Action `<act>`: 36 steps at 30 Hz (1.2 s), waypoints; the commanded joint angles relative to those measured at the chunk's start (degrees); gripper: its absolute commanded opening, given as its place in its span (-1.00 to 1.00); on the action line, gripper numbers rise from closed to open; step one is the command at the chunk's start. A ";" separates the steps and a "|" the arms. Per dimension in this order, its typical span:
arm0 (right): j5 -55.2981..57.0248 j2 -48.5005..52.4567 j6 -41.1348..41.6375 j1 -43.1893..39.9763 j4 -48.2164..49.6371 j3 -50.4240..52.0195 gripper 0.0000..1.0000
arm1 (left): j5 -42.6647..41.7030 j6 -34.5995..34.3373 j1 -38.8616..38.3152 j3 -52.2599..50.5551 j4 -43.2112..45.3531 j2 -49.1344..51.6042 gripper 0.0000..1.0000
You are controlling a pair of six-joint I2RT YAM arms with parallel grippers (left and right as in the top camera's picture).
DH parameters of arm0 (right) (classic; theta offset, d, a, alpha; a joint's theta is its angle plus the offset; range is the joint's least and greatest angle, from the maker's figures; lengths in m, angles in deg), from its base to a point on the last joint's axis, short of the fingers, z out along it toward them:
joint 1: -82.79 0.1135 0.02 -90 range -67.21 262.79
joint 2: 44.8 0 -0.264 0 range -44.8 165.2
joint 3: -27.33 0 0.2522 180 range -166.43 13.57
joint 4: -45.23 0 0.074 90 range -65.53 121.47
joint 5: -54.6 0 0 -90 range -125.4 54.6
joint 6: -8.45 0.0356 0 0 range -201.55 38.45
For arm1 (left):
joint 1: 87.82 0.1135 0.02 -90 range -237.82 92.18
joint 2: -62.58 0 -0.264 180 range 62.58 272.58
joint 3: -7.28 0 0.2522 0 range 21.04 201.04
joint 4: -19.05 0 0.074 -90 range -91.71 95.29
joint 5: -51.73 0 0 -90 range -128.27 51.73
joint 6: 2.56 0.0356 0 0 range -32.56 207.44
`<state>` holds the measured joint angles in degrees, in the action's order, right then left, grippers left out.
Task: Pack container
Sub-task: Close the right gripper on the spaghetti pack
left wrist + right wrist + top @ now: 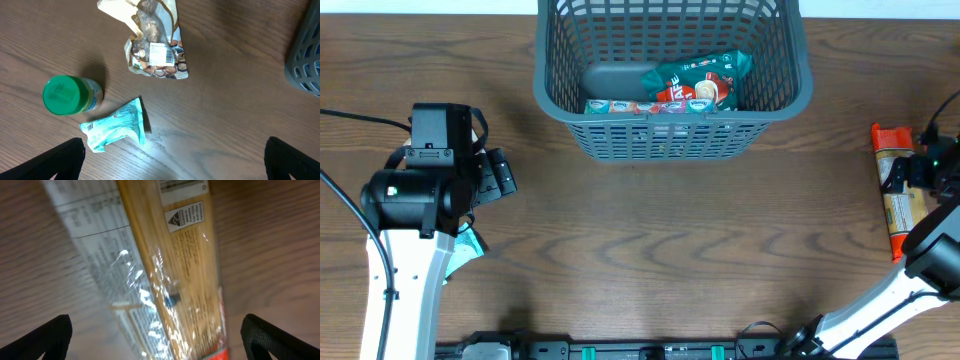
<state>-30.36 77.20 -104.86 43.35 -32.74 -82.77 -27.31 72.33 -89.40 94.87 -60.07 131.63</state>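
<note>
jaws of the right arm (pixel 932 252) spread wide above the spaghetti packet (pixel 175 270).

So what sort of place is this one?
Probably a robot test bench staged for grocery packing: a wood-grain table, a grey basket holding snack packets, plus a loose spaghetti packet and green-lidded jar.

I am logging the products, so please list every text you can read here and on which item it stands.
No text can be read.
Pasta pack: label panels, blurred.
Snack bag: white sticker, too small.
Teal packet: print too small.
Green packet in basket: lettering too small.
</note>
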 commanded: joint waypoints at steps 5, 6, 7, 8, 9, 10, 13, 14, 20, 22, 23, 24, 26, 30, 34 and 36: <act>-0.94 2.84 -0.76 -0.90 1.51 -0.44 0.85 | 1.09 0.50 0.28 -0.37 0.04 -0.15 0.97; -0.94 2.89 -0.79 -0.96 1.92 -0.39 0.86 | 1.09 0.48 0.28 -0.37 0.02 -0.15 0.97; -0.94 2.89 -0.79 -1.07 2.34 -0.37 0.85 | 1.09 0.48 0.28 -0.37 0.04 -0.15 0.97; -0.94 2.89 -0.79 -1.18 2.71 -0.37 0.86 | 1.09 0.48 0.28 -0.37 0.02 -0.15 0.97; -0.94 2.89 -0.81 -1.27 3.06 -0.37 0.86 | 1.09 0.48 0.28 -0.37 0.02 -0.15 0.97; -0.96 2.89 -0.94 -1.42 3.39 -0.35 0.86 | 1.09 0.48 0.28 -0.37 0.02 -0.15 0.97; -0.98 3.10 -1.01 -1.66 4.28 -0.28 0.86 | 1.09 0.48 0.28 -0.37 0.02 -0.15 0.97; -1.01 3.26 -1.03 -1.79 4.46 -0.28 0.86 | 1.09 0.50 0.28 -0.37 0.02 -0.15 0.97; -2.51 5.62 -1.03 -2.34 4.70 -0.24 0.84 | 1.09 0.48 0.28 -0.37 0.02 -0.15 0.97; -2.64 6.58 -1.03 -2.32 4.72 -0.24 0.84 | 1.09 0.48 0.28 -0.37 0.02 -0.15 0.97; -2.99 7.13 -1.03 -2.29 4.72 -0.24 0.83 | 1.09 0.50 0.28 -0.37 0.04 -0.15 0.97; -3.48 7.56 -1.03 -2.25 4.70 -0.24 0.83 | 1.09 0.48 0.28 -0.37 0.02 -0.15 0.97; -4.11 8.83 -1.01 -2.16 4.61 -0.24 0.83 | 1.09 0.50 0.28 -0.37 0.02 -0.15 0.97; -5.20 10.56 -1.01 -1.88 4.59 -0.24 0.78 | 1.09 0.48 0.28 -0.37 0.04 -0.15 0.97; -5.53 11.34 -1.01 -1.60 4.31 -0.24 -0.67 | 1.09 0.48 0.28 -0.37 0.02 -0.15 0.97; -5.53 11.34 -0.96 -1.51 4.44 -0.24 -0.97 | 1.09 0.48 0.28 -0.37 0.02 -0.15 0.97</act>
<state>-34.47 84.17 -106.00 41.45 -28.93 -84.28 -27.29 72.33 -89.40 94.87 -60.07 131.63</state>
